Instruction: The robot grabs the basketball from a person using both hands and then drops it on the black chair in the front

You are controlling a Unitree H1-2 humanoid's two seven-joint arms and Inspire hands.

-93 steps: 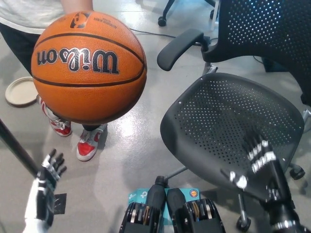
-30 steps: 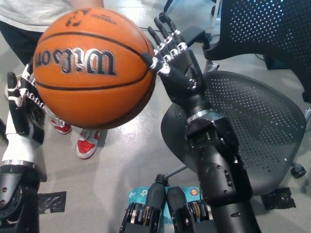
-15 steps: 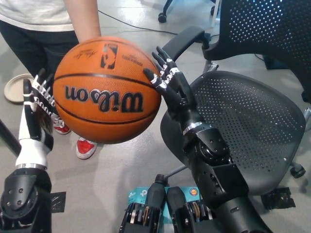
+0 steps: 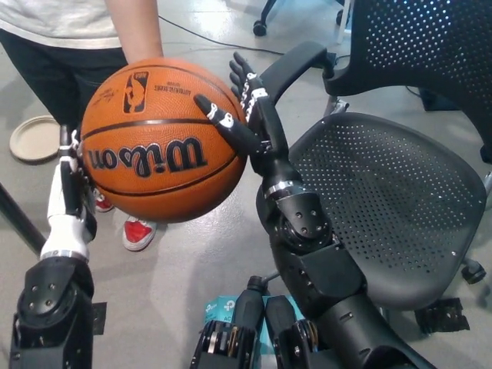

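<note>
The basketball (image 4: 164, 140) is held up off the floor at the upper left of the head view, between the robot's two hands, to the left of the black chair (image 4: 392, 192) and apart from its seat. Half a second ago its lettering ran nearly level; it now slopes up to the right, and the ball sits slightly higher and further left in the view.

The right hand (image 4: 244, 115) lies against the ball's right side with its fingers spread wide: one finger reaches across the orange face and the others stand up behind the ball's edge. Earlier that hand was slightly less upright beside the ball.

The left hand (image 4: 68, 188) is at the ball's left side, now largely covered by it. Only a black digit with white bands, the black side of the hand, a white strip and the wrist show, so it cannot be told how its other fingers are set or whether they touch the ball.

A person's forearm (image 4: 137, 31) comes down to the top of the ball; the person's hand is hidden behind it. The person's torso is cut off by the top edge. One red shoe (image 4: 138, 232) shows below the ball. A round tan plate (image 4: 34, 138) lies on the floor at the left edge.
</note>
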